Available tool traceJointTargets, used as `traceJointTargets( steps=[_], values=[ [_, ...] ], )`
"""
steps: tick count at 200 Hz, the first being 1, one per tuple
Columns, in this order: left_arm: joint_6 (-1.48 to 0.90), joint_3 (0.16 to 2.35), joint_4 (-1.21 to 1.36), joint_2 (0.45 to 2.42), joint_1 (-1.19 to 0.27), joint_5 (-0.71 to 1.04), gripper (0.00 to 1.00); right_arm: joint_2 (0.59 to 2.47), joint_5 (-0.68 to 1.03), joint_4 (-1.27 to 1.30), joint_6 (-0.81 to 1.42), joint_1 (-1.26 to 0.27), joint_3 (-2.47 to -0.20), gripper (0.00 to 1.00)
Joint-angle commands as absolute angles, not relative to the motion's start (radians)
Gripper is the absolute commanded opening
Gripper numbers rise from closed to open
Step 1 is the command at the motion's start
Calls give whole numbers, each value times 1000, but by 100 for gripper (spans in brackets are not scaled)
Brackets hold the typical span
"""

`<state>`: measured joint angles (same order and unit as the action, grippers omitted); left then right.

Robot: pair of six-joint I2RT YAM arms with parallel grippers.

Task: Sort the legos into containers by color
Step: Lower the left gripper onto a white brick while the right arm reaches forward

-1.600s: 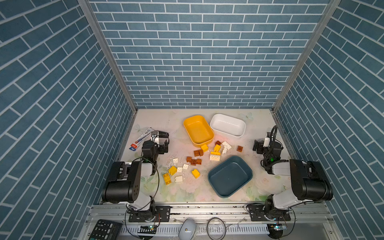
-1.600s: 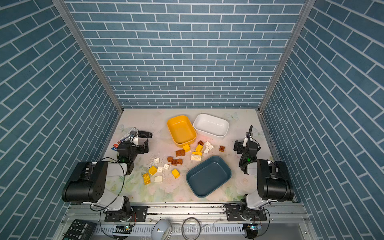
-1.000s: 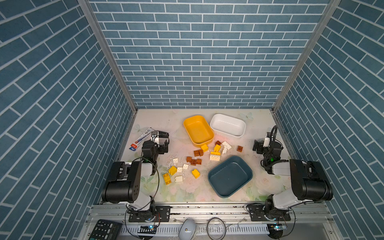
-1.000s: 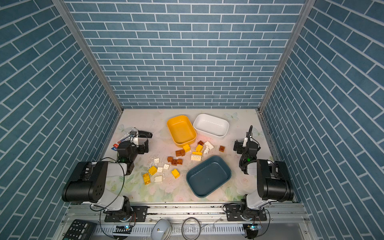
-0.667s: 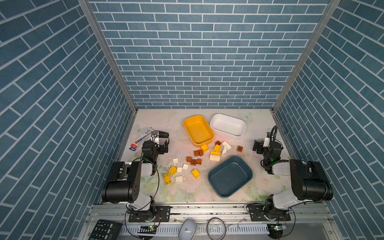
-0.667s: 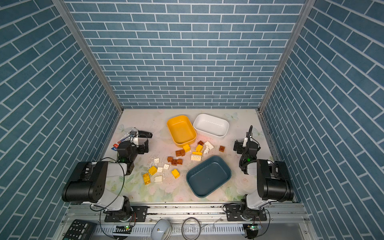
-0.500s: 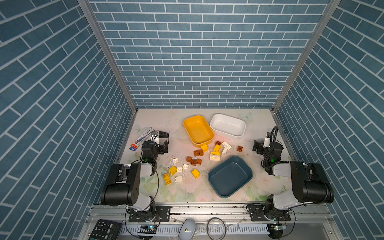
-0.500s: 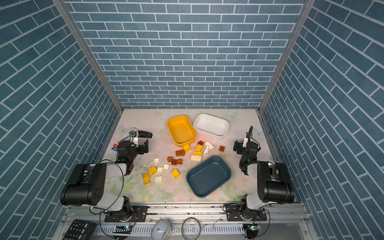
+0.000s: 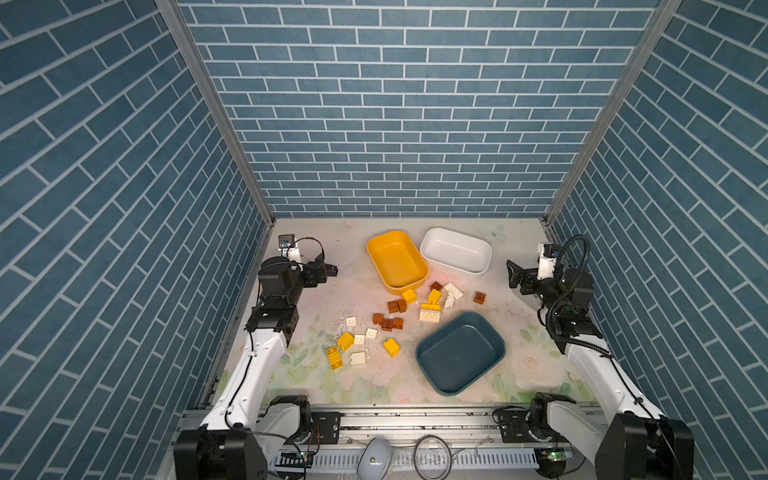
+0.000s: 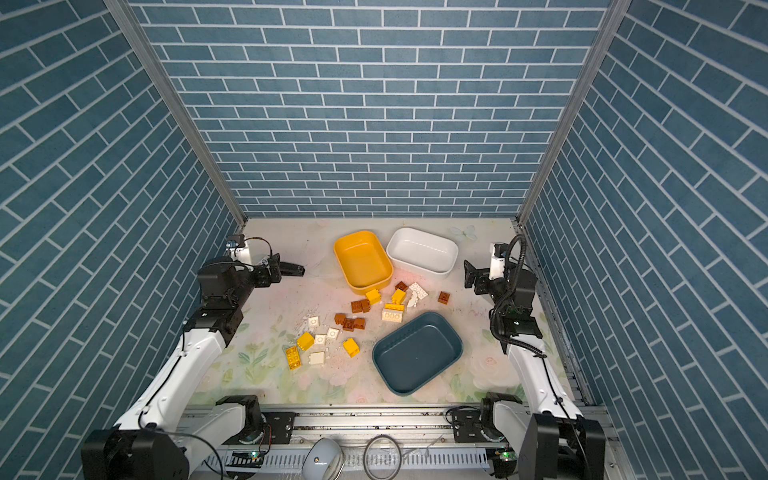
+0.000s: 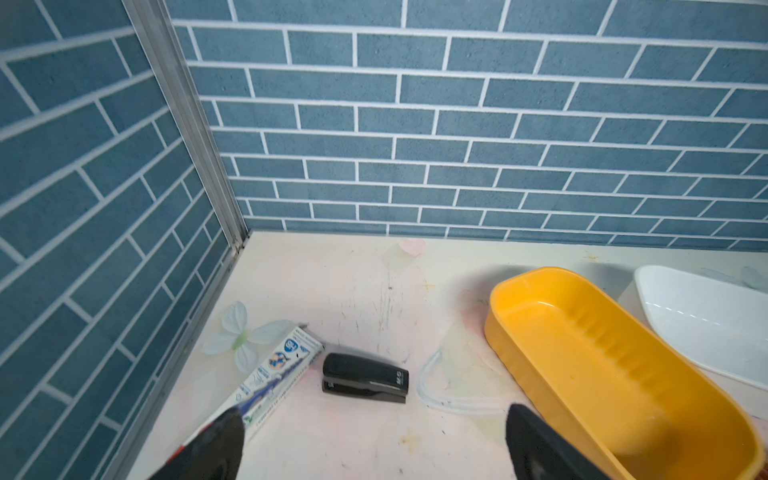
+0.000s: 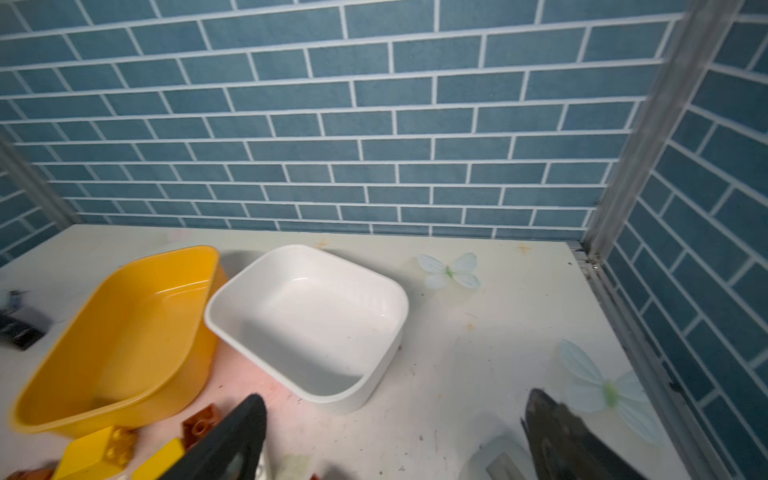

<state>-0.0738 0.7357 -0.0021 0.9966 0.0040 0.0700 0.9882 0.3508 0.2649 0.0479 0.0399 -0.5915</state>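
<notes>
Where the table (image 9: 316, 374) meets the left wall (image 9: 166, 291), the left gripper (image 10: 291, 270) hangs above the surface with its jaws spread wide, closed on nothing. In the left wrist view a toothpaste box (image 11: 274, 370) lies along that wall edge, and a black stapler (image 11: 365, 378) lies just beside the box's far end. A bare strip of table separates both from the yellow tub (image 9: 397, 259).

The legos (image 9: 390, 320) all lie on the table, outside the tubs, in a loose band from near left to far right. In the left group a yellow 2x4 brick (image 9: 335, 357) has its long axis running away from the robot, near end angled slightly right. Bare table lies between this group and the near edge.

The yellow tub's long axis runs from far left to near right. A yellow brick (image 9: 409, 296) sits just beside its near wall. The white tub (image 9: 455, 251) lies crosswise, right end slightly nearer, with its left corner just beside the yellow tub; contact cannot be confirmed. The teal tub (image 9: 459, 353) sits nearest the robot, with its long axis running from near left to far right.

A single brown brick (image 9: 479, 297) lies apart, between the white tub and the teal tub. Beyond it is open table, then the right gripper (image 9: 515, 276), jaws spread and closed on nothing, near the right wall (image 9: 665, 291).
</notes>
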Motion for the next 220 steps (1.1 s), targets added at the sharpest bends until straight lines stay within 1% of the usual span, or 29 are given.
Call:
traceJointTargets(
  steps=[1, 14, 28, 46, 68, 88, 119, 160, 182, 220],
  values=[
    [-160, 775, -348, 984, -10, 120, 100, 960, 555, 0, 56, 26, -657, 96],
    [-199, 816, -469, 1004, -17, 147, 100, 951, 609, -89, 52, 3, -691, 96],
    [-219, 843, -565, 1030, -42, 217, 100, 945, 640, -176, 40, -29, -721, 96],
    [-250, 844, -604, 1047, -90, 269, 99, 938, 657, -277, 22, -78, -748, 96],
    [-296, 831, -606, 1085, -153, 268, 99, 937, 678, -377, 29, -139, -767, 96],
    [-318, 825, -610, 1141, -226, 221, 97, 925, 683, -426, 54, -201, -764, 96],
    [-357, 794, -558, 1234, -280, 179, 92, 925, 642, -485, 66, -286, -770, 96],
    [-397, 796, -529, 1375, -325, 104, 79, 995, 599, -462, 82, -390, -791, 97],
    [-423, 786, -501, 1435, -349, 69, 67, 1046, 578, -454, 77, -432, -813, 97],
    [-440, 792, -450, 1538, -388, 16, 58, 1067, 533, -465, 67, -463, -834, 97]
  ],
)
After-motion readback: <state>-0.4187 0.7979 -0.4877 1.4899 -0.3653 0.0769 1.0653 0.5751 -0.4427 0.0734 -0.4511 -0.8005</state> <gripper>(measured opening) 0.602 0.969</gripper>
